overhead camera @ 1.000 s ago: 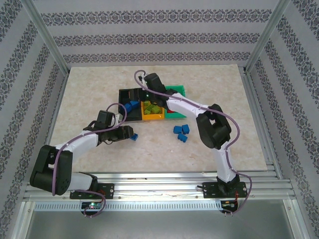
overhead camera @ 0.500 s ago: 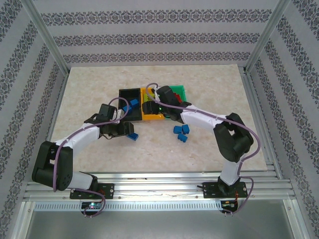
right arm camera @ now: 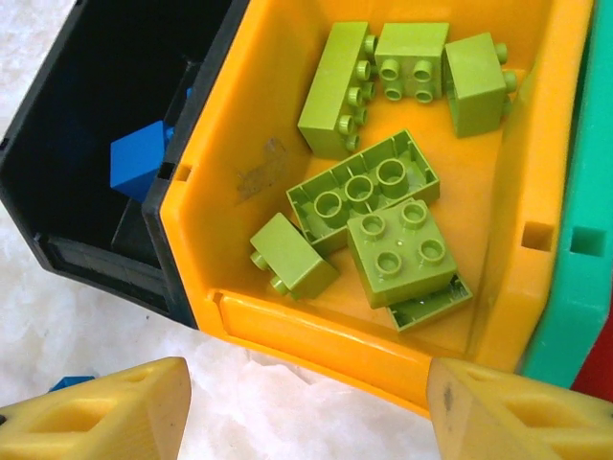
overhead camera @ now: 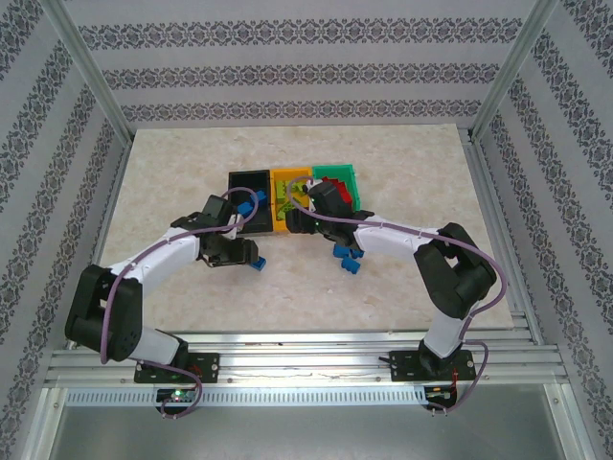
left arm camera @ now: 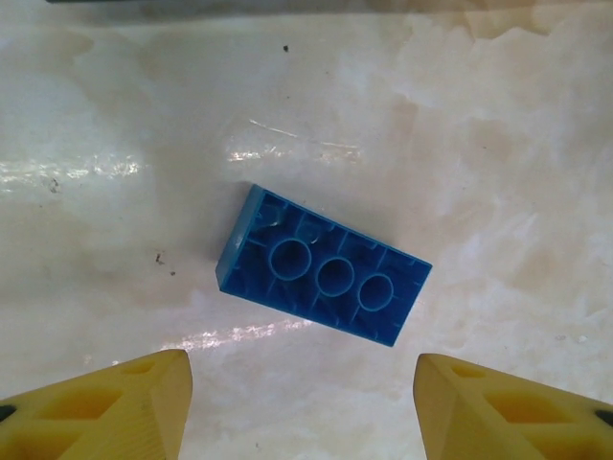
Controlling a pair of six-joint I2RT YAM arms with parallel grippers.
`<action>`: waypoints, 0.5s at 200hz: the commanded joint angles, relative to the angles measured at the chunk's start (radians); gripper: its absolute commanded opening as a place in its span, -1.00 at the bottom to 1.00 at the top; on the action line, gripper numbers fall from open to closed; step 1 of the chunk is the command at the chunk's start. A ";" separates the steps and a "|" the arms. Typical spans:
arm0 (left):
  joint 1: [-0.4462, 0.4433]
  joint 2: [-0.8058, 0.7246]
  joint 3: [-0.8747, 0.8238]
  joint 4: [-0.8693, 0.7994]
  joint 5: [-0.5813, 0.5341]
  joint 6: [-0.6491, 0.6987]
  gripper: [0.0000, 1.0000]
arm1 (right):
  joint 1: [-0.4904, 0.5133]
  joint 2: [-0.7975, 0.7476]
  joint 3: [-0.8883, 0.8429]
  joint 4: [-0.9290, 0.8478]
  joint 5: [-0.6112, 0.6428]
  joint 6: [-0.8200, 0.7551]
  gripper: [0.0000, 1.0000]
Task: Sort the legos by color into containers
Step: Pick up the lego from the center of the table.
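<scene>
Three open bins are set side by side, touching, on the far half of the tabletop [overhead camera: 172, 172], about midway between its left and right edges. A black bin [overhead camera: 247, 173] is on the left, an orange-yellow bin [overhead camera: 290, 173] in the middle and a green bin [overhead camera: 335, 171] on the right. Several lime green bricks [right arm camera: 364, 196] are piled in the orange-yellow bin, most with studs showing and one turned hollow side up. A blue piece [right arm camera: 139, 158] is seen in the black bin, and a red piece [right arm camera: 601, 379] in the green bin.

The left gripper [left arm camera: 302, 369] is held over bare tabletop in front of the black bin. Its yellow fingers [left arm camera: 134, 402] are spread wide with nothing between them. A single blue brick [left arm camera: 324, 280] lies upside down just beyond the fingertips, with three round tubes showing, and is turned at a slant to them.

The right gripper [right arm camera: 306, 369] is held at the near wall of the orange-yellow bin, its jaws likewise wide and empty. A few loose blue bricks [overhead camera: 351, 259] are clustered near the middle of the tabletop, partly covered by the right arm.
</scene>
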 commanded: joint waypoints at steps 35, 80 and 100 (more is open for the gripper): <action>-0.028 0.052 0.033 0.014 -0.014 -0.339 0.23 | 0.025 -0.027 -0.010 0.061 0.027 -0.007 0.33; -0.061 0.051 0.023 0.073 -0.029 -0.498 0.23 | 0.028 -0.055 -0.070 0.097 0.034 -0.015 0.35; -0.083 0.068 0.022 0.077 -0.042 -0.596 0.21 | 0.029 -0.068 -0.096 0.110 0.038 -0.018 0.35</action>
